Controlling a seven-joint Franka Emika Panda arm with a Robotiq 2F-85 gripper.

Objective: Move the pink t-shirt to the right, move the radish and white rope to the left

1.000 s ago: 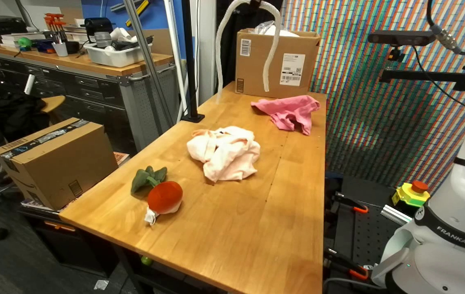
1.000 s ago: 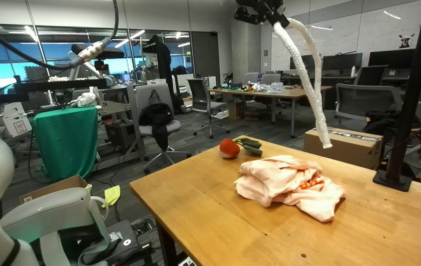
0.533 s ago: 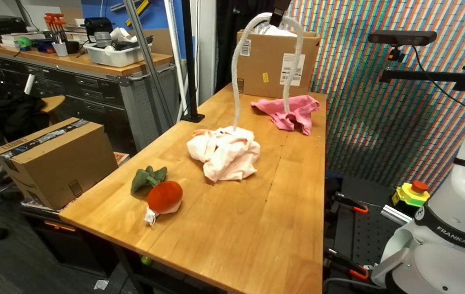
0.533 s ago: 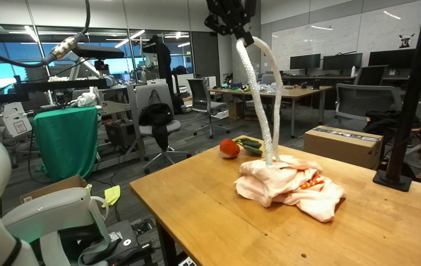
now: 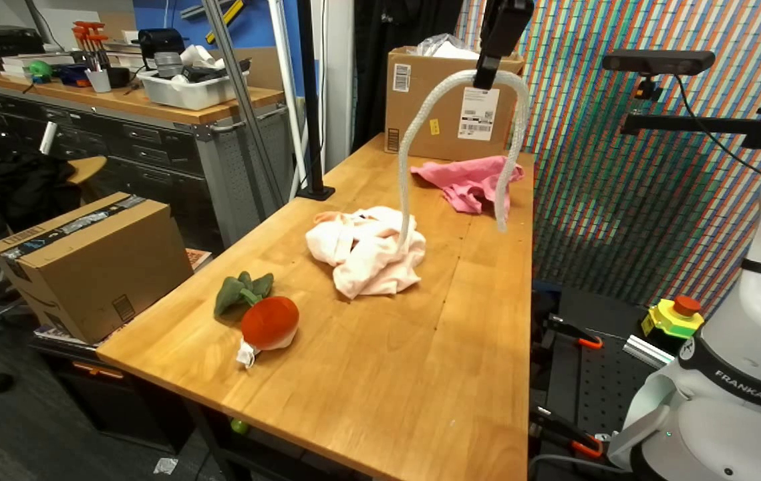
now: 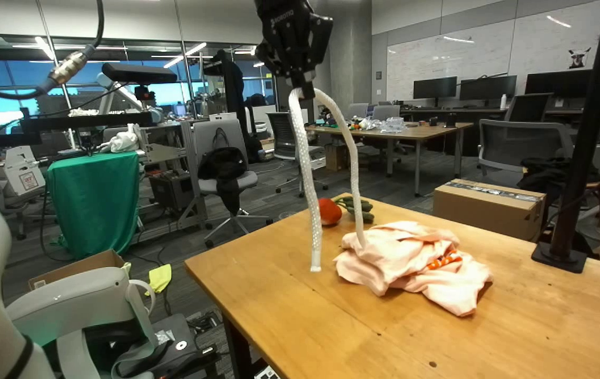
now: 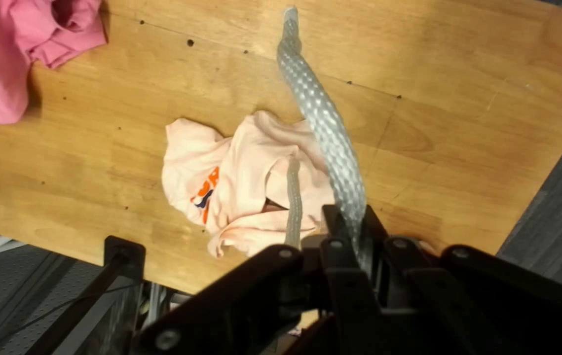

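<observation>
Light-brown wooden tabletop (image 5: 380, 374) extends across the work area; in an exterior view, a multicoloured striped panel (image 5: 594, 220) stands beyond its right edge. At the far end in that view is a brown cardboard box (image 5: 448, 113). A black upright post (image 5: 312, 100) is mounted at the left table edge.

The black two-finger gripper (image 6: 301, 90) is positioned above the tabletop, fingers pointing down. Its fingers stand nearly together and clamp the thick white braided rope (image 6: 307, 179) at the bend. The rope forms an inverted U, with both legs hanging below the fingertips. In the wrist view, one leg ends over bare wood; the other ends over the crumpled pale peach cloth bundle (image 6: 410, 263), which carries an orange print. Contact between that leg and the bundle cannot be determined.

The bright rose-pink cloth t-shirt (image 5: 467, 177) lies crumpled just in front of the cardboard box, apart from the bundle. In an exterior view, one rope leg crosses in front of it. The round red toy radish with green leaves (image 5: 270, 323) lies on its side toward the opposite end of the tabletop, on the far side of the bundle from the box.
</observation>
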